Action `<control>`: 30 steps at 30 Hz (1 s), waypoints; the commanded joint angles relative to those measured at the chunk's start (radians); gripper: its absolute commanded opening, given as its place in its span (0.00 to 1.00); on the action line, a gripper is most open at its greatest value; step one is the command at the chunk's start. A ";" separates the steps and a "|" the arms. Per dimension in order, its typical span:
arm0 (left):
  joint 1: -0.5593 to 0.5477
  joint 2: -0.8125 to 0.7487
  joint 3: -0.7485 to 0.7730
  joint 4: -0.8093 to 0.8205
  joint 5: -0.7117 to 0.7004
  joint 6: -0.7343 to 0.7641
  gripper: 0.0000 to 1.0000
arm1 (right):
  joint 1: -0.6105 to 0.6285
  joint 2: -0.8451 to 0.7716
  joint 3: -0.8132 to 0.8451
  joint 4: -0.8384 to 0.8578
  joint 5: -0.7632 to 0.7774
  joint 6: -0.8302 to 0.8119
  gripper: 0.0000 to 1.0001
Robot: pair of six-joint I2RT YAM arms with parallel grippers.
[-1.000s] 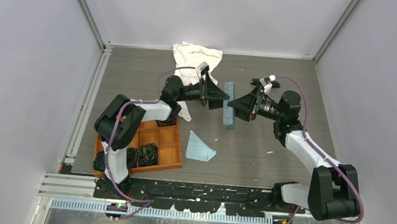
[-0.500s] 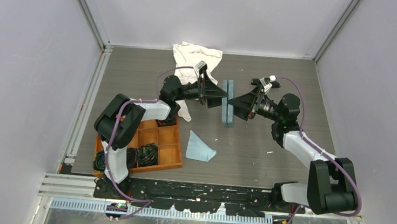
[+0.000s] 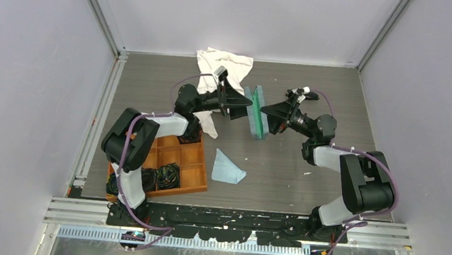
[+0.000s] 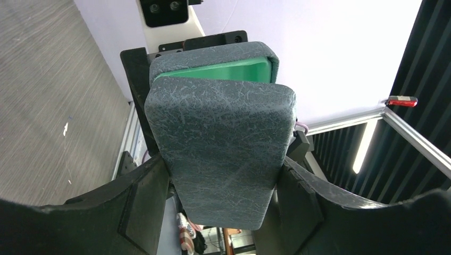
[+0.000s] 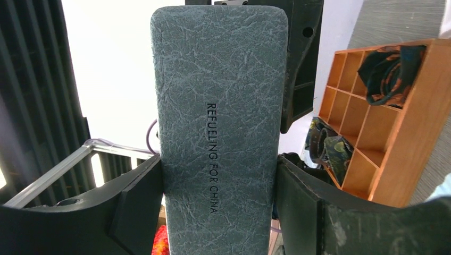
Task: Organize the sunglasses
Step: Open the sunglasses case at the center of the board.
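Note:
The grey-blue glasses case (image 3: pixel 256 111) stands on edge between my two grippers, slightly open, with its mint-green lining (image 3: pixel 259 119) showing. My left gripper (image 3: pixel 247 106) is shut on one shell of the case (image 4: pixel 223 149), and the green lining (image 4: pixel 213 69) shows beyond it. My right gripper (image 3: pixel 266 114) is shut on the other shell (image 5: pixel 219 106), which bears printed lettering. A small black shape (image 3: pixel 314 96) lies behind the right wrist; it is too small to tell whether it is the sunglasses.
A crumpled white cloth (image 3: pixel 219 65) lies at the back, under the left arm. A wooden compartment tray (image 3: pixel 193 158) with black coiled bundles (image 3: pixel 168 175) sits front left, also in the right wrist view (image 5: pixel 393 133). A light blue cloth (image 3: pixel 227 168) lies beside it.
The left gripper has closed on the case from its side. The case has shifted toward the back and opened a crack, so the green lining now shows.

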 commanded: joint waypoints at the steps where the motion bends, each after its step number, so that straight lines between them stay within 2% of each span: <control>1: 0.046 -0.176 0.037 0.195 0.016 -0.026 0.00 | -0.026 0.068 -0.032 0.012 0.044 0.046 0.53; 5: 0.056 -0.213 0.039 0.159 0.021 0.002 0.00 | -0.025 0.129 -0.043 0.120 0.055 0.107 0.57; 22: 0.073 -0.282 0.037 0.130 0.028 0.018 0.00 | -0.025 0.173 -0.039 0.123 0.051 0.107 0.80; 26: 0.076 -0.304 0.035 0.070 0.037 0.060 0.00 | -0.026 0.176 -0.036 0.125 0.059 0.107 0.82; 30: 0.077 -0.304 0.034 0.013 0.045 0.090 0.00 | -0.025 0.144 -0.023 0.122 0.064 0.109 0.90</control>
